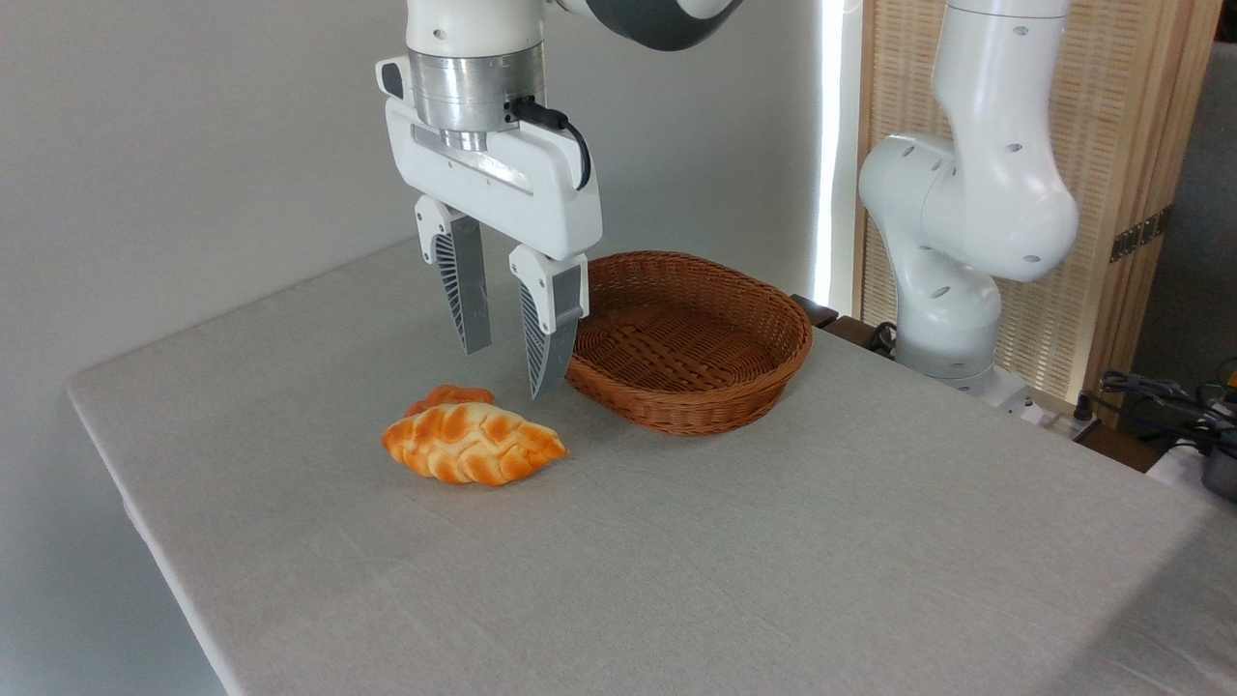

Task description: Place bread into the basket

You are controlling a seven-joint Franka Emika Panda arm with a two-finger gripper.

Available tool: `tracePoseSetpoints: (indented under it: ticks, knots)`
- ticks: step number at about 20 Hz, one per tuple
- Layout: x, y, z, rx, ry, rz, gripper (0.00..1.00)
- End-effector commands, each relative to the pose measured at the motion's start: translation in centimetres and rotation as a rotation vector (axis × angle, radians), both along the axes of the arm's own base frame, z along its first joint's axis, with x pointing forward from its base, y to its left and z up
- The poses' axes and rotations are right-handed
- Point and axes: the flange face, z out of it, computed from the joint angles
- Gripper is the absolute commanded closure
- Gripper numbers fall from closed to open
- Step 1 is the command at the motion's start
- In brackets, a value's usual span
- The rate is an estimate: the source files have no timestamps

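The braided bread (pixel 474 444) is lying flat on the grey tabletop (pixel 734 561), closer to the left edge than to the right and roughly midway between the far and near edges, with its pointed ends aiming left and right. Just behind it, a small orange bun (pixel 450 396) is peeking out, touching or nearly touching the loaf's far side; most of it is hiding behind the loaf. The pincer (pixel 509 375) is hanging above and slightly behind the bread, its two ribbed fingers (pixel 466 290) pointing downward and standing spread apart with a clear gap between them, gripping nothing. The tip of the right finger is hovering well above the tabletop, just beside the left rim of the basket, and neither finger is touching the loaf. The wicker basket (pixel 734 406) is sitting toward the far edge of the tabletop, to the right of the bread and apart from it, with nothing lying inside. The arm's white base (pixel 952 319) is standing beyond the tabletop's far right edge.
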Motion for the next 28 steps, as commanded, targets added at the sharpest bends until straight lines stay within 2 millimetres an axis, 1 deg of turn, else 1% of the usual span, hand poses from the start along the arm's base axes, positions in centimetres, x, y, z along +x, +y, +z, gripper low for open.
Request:
tracePoseSetpoints:
  ticks: [1, 4, 8, 10, 12, 13, 15, 17, 18, 22, 24, 25, 27, 28]
  knots:
    - [0.4, 0.1, 0.3, 0.001, 0.002, 0.007, 0.00]
    - [0.4, 0.0, 0.2, 0.003, 0.003, 0.002, 0.00]
    - [0.2, -0.6, -0.4, 0.008, 0.012, -0.075, 0.00]
    - [0.0, -1.5, -1.1, 0.013, 0.021, -0.133, 0.00]
    - [-0.3, -2.7, -1.8, 0.020, 0.029, -0.236, 0.00]
    - [-0.5, -3.5, -2.3, 0.023, 0.036, -0.296, 0.00]
    - [-0.8, -4.3, -3.2, 0.030, 0.047, -0.404, 0.00]
    - [-1.1, -6.2, -4.2, 0.039, 0.061, -0.497, 0.00]
    - [-1.1, -6.9, -5.1, 0.045, 0.074, -0.538, 0.00]
    - [-0.6, -7.6, -7.8, 0.056, 0.027, -0.666, 0.00]
    - [-0.7, -8.4, -9.2, 0.059, 0.017, -0.688, 0.00]
    - [-0.7, -8.4, -9.6, 0.061, 0.010, -0.693, 0.00]
    - [-0.4, -8.6, -11.3, 0.065, 0.007, -0.697, 0.00]
    - [-0.4, -9.0, -11.8, 0.067, 0.006, -0.704, 0.00]
